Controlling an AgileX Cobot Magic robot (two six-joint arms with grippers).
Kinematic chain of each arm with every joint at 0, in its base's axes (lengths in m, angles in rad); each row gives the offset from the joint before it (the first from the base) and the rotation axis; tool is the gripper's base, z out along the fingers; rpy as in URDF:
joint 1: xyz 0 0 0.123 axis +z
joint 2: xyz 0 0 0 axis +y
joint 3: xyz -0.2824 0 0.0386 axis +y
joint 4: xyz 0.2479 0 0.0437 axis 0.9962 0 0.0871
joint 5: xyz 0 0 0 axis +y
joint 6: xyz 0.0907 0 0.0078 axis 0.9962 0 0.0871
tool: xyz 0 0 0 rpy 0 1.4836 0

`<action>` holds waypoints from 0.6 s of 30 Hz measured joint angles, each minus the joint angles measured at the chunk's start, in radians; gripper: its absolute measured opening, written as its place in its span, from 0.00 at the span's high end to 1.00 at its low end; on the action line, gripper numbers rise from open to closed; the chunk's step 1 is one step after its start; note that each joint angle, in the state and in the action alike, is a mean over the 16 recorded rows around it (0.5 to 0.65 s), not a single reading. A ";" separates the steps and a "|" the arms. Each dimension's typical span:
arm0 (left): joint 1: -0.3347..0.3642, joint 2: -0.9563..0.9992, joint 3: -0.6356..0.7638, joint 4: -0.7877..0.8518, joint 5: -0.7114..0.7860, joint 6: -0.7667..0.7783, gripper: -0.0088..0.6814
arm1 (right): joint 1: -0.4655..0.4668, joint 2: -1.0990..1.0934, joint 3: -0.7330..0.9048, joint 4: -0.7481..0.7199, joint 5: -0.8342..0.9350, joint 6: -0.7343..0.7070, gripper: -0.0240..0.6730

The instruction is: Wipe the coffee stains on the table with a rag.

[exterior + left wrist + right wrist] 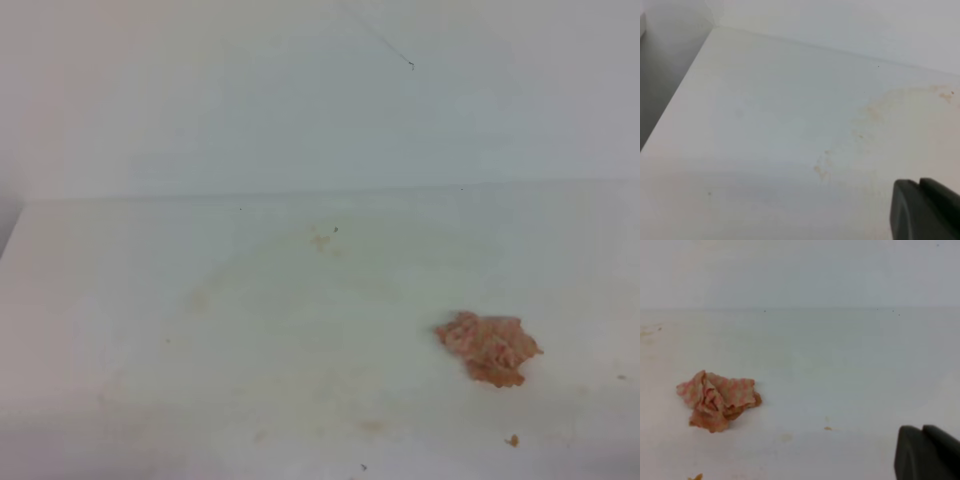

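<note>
The rag (490, 346), pinkish-orange and crumpled, lies loose on the white table (120, 300) at the right; it also shows in the right wrist view (717, 400). Only faint pale brown coffee stains (322, 240) show, as thin smears near the table's middle and a ring-like trace in the left wrist view (875, 112). No large blotch shows. Neither gripper appears in the exterior high view. A dark finger (925, 210) shows at the lower right of the left wrist view, and another dark finger (927, 452) in the right wrist view. Both are far from the rag.
A pale wall (320, 100) rises behind the table. A tiny orange crumb (512, 440) lies near the front right edge, also in the right wrist view (696, 477). The table's left edge (675, 100) drops off in the left wrist view.
</note>
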 joint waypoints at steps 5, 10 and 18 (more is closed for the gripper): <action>0.000 0.000 0.000 0.000 0.000 0.000 0.99 | 0.000 0.001 0.000 0.000 0.000 0.000 0.97; 0.000 0.000 0.000 0.000 0.000 0.000 0.99 | 0.000 0.002 0.000 0.000 0.000 0.000 0.97; 0.000 0.000 0.000 0.000 0.000 0.000 0.99 | 0.000 0.002 0.000 0.000 0.001 0.000 0.97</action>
